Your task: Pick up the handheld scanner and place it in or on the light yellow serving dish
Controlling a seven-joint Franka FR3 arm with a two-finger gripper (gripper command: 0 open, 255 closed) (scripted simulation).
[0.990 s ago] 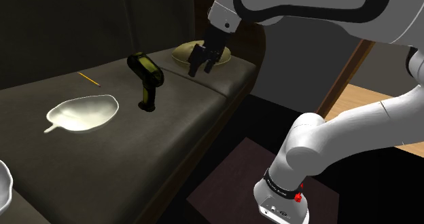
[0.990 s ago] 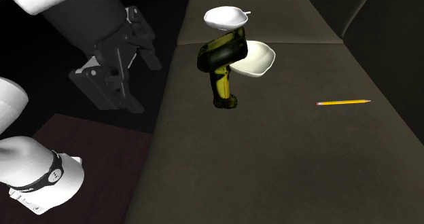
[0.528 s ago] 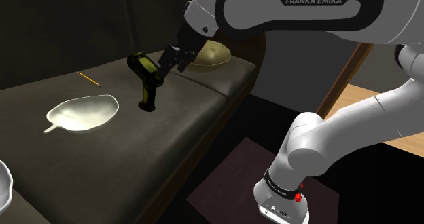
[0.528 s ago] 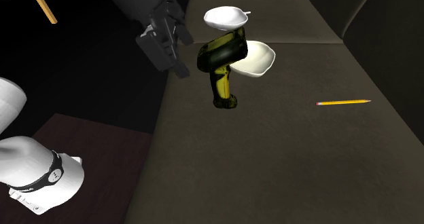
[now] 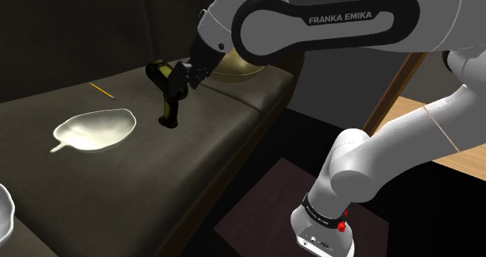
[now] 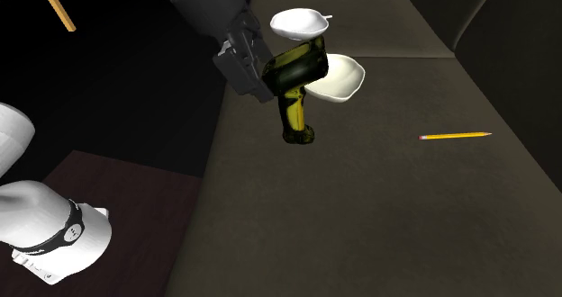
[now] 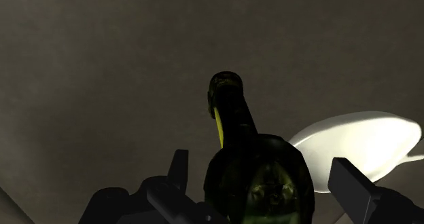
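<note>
While the scanner (image 5: 168,103) stands upright on the sofa seat (image 5: 140,170) in the shoulder view, the fingers (image 5: 188,74) are at its head. Second exterior view: a pencil (image 6: 455,136) lies well apart. Wrist view: fingers spread, flanking the scanner's head, unclamped.

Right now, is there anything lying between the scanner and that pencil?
Nothing. In the second exterior view, the stretch of dark cushion between the upright scanner and the pencil is bare.
</note>
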